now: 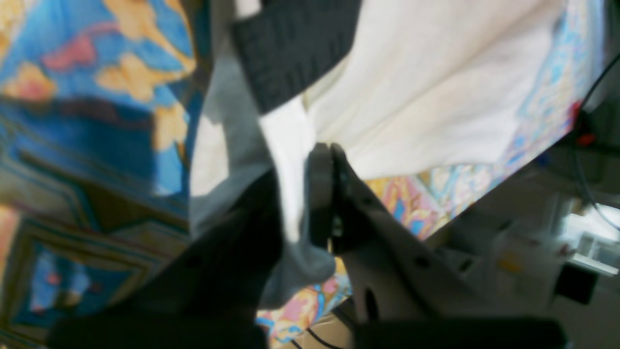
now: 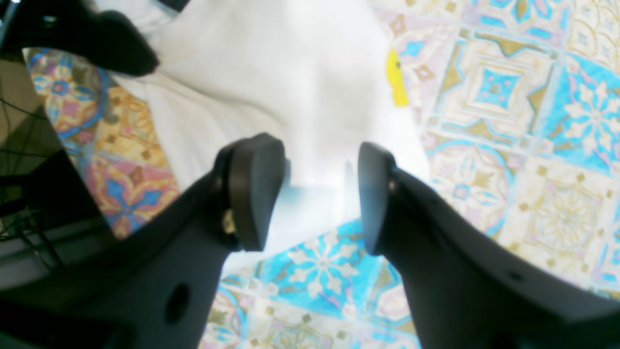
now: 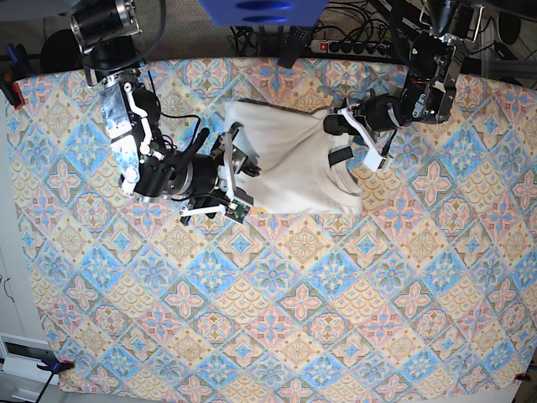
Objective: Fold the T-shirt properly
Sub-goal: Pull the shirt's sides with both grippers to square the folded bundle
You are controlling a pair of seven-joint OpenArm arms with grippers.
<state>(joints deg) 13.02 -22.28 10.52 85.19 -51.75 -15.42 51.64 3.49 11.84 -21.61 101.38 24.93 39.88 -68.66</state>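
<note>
I see the T-shirt (image 3: 289, 159) lying partly folded on the counter (image 3: 277, 319), toward the far edge, plain white side up over the patterned tile cloth. A small patch of yellow print (image 2: 396, 80) shows at one edge in the right wrist view.

My left claw (image 1: 317, 194) is pinched tight on a fold of the white fabric — in its own view the cloth runs straight between the closed pads and bunches below them. In the base view this arm sits at the shirt's far right corner.

My right claw (image 2: 319, 194) stands about half open over the shirt's edge, pads apart with white fabric showing between them; I cannot tell whether the pads touch the cloth. In the base view it hovers at the shirt's left side, near the lower corner.

There are no containers on the counter — only the shirt and both arms.
</note>
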